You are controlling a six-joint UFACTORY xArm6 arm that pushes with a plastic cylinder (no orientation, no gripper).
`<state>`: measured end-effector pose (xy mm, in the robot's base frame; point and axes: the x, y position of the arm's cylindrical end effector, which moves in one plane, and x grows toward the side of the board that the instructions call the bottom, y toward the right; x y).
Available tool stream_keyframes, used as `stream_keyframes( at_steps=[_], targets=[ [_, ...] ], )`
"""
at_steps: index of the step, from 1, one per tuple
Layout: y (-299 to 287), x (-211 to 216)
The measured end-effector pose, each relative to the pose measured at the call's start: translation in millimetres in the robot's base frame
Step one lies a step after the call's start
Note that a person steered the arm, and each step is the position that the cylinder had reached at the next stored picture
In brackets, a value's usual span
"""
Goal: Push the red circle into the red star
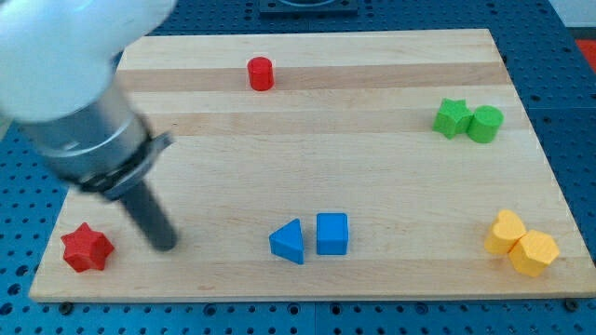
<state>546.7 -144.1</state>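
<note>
The red circle (261, 73) stands near the view's top, left of the middle of the wooden board (372, 177). The red star (87, 247) lies at the board's bottom left corner. They are far apart. My tip (164, 244) rests on the board just right of the red star, with a small gap between them, and far below and left of the red circle. The arm's bulky body hides the board's top left corner.
A blue triangle (289, 242) and blue cube (331, 234) sit side by side at the bottom middle. A green star (452, 118) and green cylinder (484, 124) touch at the upper right. A yellow heart (507, 232) and yellow hexagon (535, 253) touch at the bottom right.
</note>
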Motion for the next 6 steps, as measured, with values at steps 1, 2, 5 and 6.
stream_keyframes(
  at_steps=[1, 2, 5, 6],
  targets=[
    [68.4, -70.9],
    [148.9, -132.3],
    [116.4, -292.5],
    [80.2, -283.9]
  ],
)
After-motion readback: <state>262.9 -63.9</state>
